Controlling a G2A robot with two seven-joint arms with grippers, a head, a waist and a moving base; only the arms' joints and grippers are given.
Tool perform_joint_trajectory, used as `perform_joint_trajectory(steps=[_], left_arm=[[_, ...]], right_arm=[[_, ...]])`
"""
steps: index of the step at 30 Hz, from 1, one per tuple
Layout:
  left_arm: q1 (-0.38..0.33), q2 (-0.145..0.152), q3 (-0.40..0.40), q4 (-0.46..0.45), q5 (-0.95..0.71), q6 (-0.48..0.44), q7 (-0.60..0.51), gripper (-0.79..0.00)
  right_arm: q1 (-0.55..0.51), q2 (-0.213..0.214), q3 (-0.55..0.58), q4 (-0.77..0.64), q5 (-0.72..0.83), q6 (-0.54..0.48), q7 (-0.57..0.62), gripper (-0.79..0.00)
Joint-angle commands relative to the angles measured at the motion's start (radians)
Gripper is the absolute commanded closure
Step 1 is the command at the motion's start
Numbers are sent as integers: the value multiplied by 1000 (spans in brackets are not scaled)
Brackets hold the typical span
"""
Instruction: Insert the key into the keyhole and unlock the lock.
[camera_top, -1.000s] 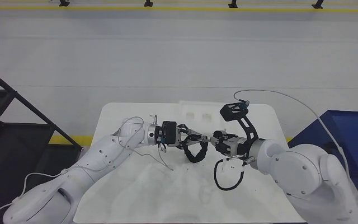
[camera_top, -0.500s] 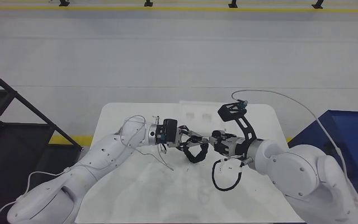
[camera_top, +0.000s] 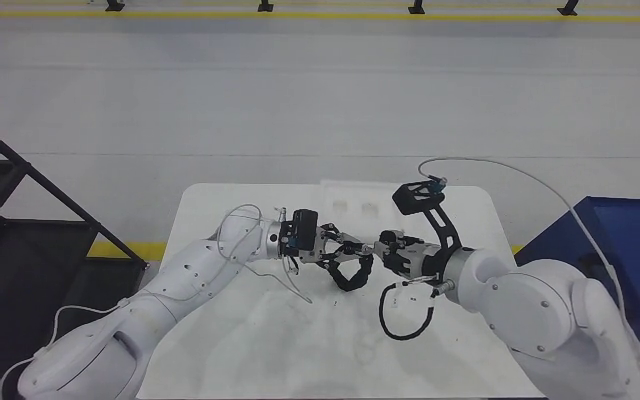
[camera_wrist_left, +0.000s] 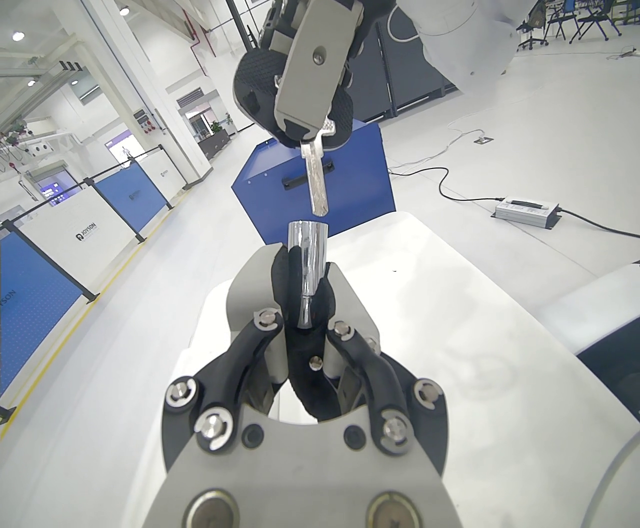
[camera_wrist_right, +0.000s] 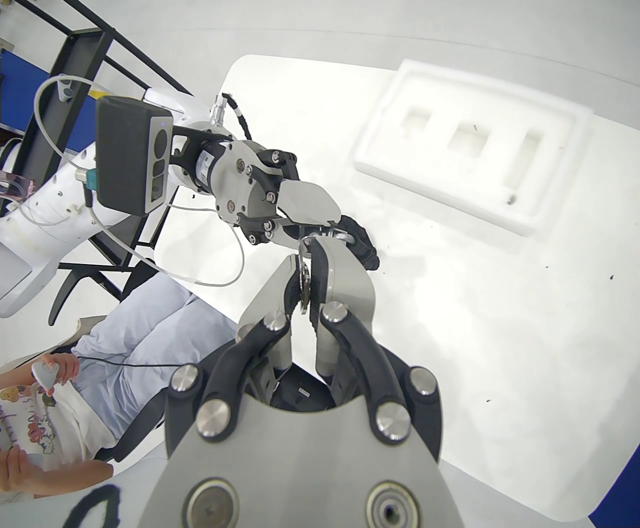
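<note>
My left gripper (camera_wrist_left: 300, 260) is shut on a chrome cylinder lock (camera_wrist_left: 306, 270), whose open end faces outward. A black cable loop (camera_top: 350, 272) hangs from the lock. Opposite it, my right gripper (camera_wrist_left: 306, 132) is shut on the head of a silver key (camera_wrist_left: 316, 180). The key's blade points at the lock's end, with a small gap between tip and cylinder. In the right wrist view the key head (camera_wrist_right: 303, 287) sits between the pads of my right gripper (camera_wrist_right: 305, 260). Both grippers (camera_top: 365, 245) meet above the middle of the white table (camera_top: 220, 210).
A white foam tray (camera_wrist_right: 475, 150) with several recesses lies on the table behind the grippers. A blue bin (camera_top: 590, 230) stands off the table's right side and a black frame (camera_top: 40, 190) off its left. A black cable (camera_top: 405, 310) loops under the right arm.
The left gripper with the lock and the right gripper with the key have both held nearly still, leaving the gap between them about the same.
</note>
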Motion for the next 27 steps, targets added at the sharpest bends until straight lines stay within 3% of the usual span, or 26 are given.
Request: perform_joint_trajectory(steps=[1,27], left_arm=[[-1,-1,3,-1,-7,-3,-3,0],[-14,5,40,-6,-74,-15,-15,0]], right_arm=[[-1,0,2,0,0,1,-2,0],[-6,0,16,18,16,-8,-29,0]])
